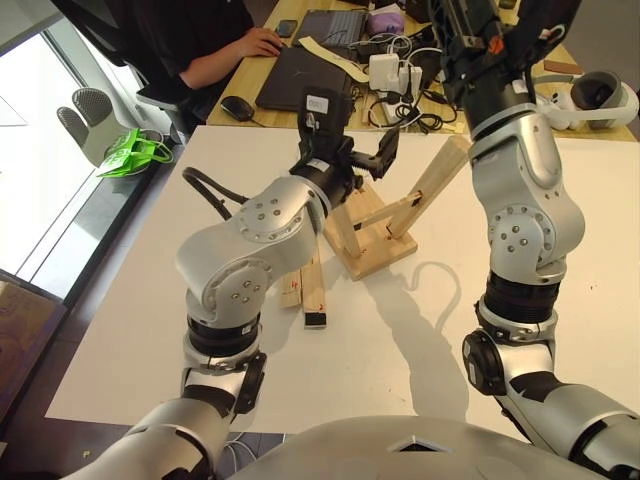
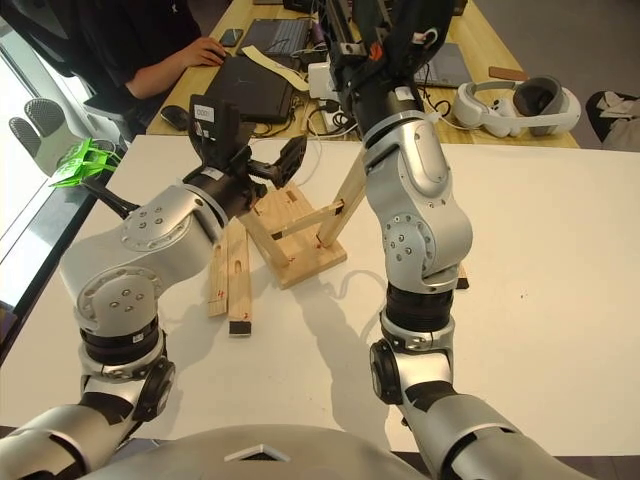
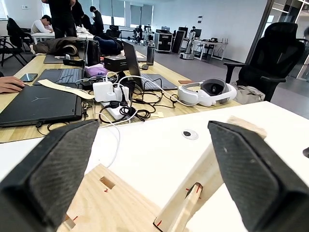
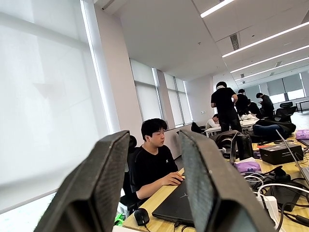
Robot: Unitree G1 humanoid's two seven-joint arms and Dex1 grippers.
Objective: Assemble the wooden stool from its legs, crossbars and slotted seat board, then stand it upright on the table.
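Hovering spread and empty over the seat board (image 1: 375, 258) on the worktop (image 1: 570, 300), the left fingers (image 3: 53, 169) look placed to steady its leaning leg (image 1: 437, 182) at two o'clock. The right fingers (image 4: 91, 193), parted and empty, hang high, clear.

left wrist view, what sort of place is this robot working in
Most likely an open-plan office, perhaps a shared lab space. A long wooden desk carries laptops and a white headset, a black office chair stands beside it, and the room runs on far behind.
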